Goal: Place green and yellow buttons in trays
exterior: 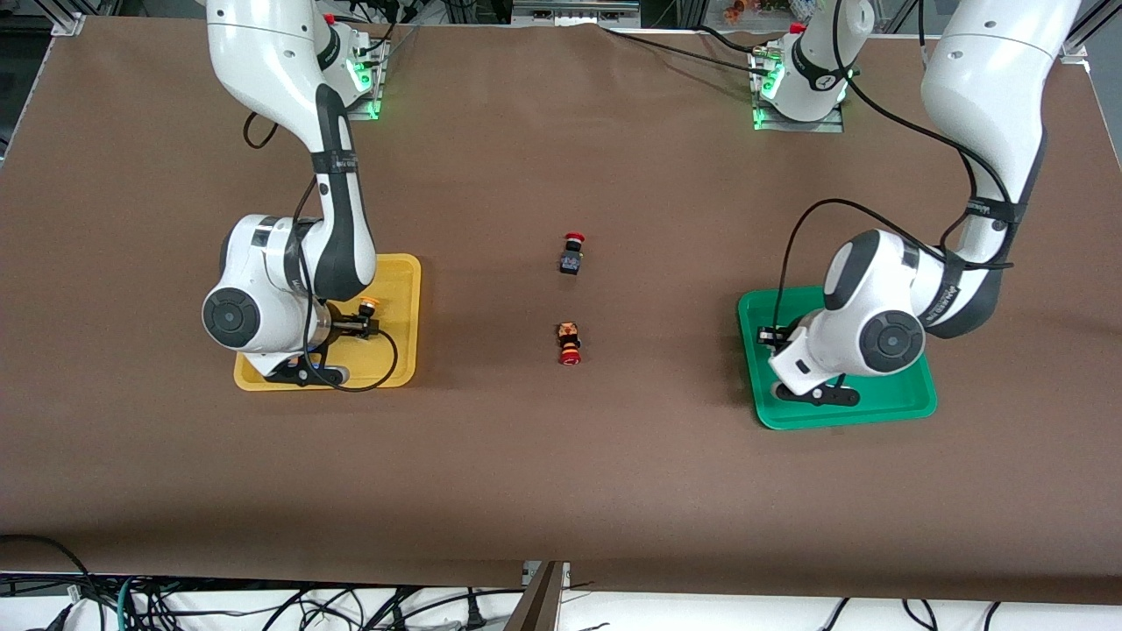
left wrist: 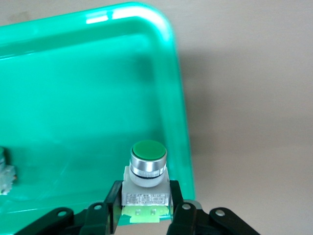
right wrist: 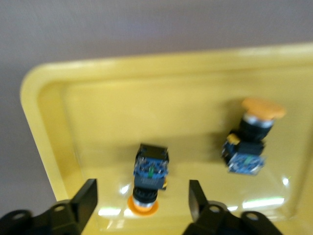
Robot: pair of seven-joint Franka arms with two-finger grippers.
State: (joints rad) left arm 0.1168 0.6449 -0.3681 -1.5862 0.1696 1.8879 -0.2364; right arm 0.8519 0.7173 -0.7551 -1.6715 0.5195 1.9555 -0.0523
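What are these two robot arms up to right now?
They are sorting push buttons by colour. The left gripper holds a green button over the green tray. The right gripper hangs open over the yellow tray, where two yellow buttons lie. Two red-capped buttons lie mid-table.

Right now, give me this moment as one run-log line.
left gripper: shut on silver green-capped button over green plastic tray | right gripper: open over yellow plastic tray, two yellow-capped buttons inside
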